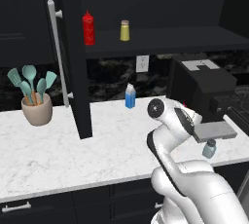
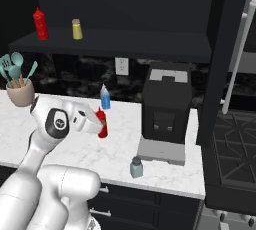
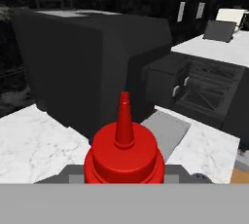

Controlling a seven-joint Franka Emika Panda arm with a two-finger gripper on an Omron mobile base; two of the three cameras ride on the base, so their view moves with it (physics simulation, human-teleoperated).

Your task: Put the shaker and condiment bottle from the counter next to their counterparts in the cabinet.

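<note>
The slim red condiment bottle (image 2: 102, 124) stands upright just above or on the white marble counter (image 2: 65, 124), left of the coffee machine. My gripper (image 2: 98, 123) is shut on it; in the hand view its red cap and nozzle (image 3: 124, 152) sit close between the grey fingers. A sliver of the bottle (image 1: 185, 105) peeks past the arm. The pale blue-grey shaker (image 1: 209, 148) (image 2: 135, 167) stands near the counter's front edge. On the open cabinet's shelf (image 1: 170, 40) stand the wider red bottle (image 1: 88, 28) (image 2: 40, 24) and the yellow shaker (image 1: 125, 30) (image 2: 76, 29).
A black coffee machine (image 1: 202, 89) (image 2: 165, 104) rises right of the bottle, its grey tray beside the shaker. A blue-and-white carton (image 1: 130, 96) stands at the backsplash, a pot of teal utensils (image 1: 36, 108) far left. The cabinet door (image 1: 78, 72) hangs open over the counter. A stove (image 2: 235, 139) lies right.
</note>
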